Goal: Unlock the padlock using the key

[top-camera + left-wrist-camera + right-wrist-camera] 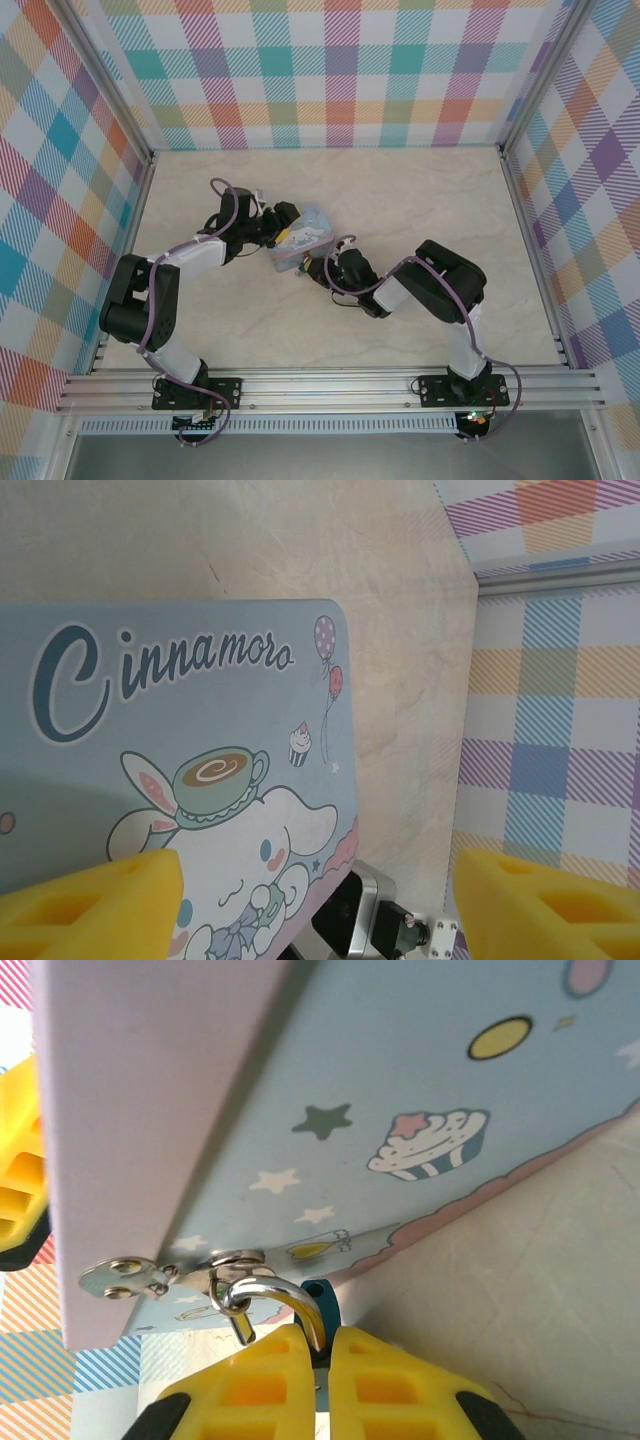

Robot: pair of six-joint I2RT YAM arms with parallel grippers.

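Pale marbled table (420, 190), a blue cartoon-printed tin (308, 238) on it near the middle.

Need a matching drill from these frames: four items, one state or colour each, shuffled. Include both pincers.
Column one:
1. left pincer
2. right pincer
3. shackle
4. tin

Column two:
A. pale blue with a cartoon print
B. closed on the teal padlock
C. fingers apart
D. hooked through the hasp

Pairs: 1-C, 2-B, 3-D, 4-A
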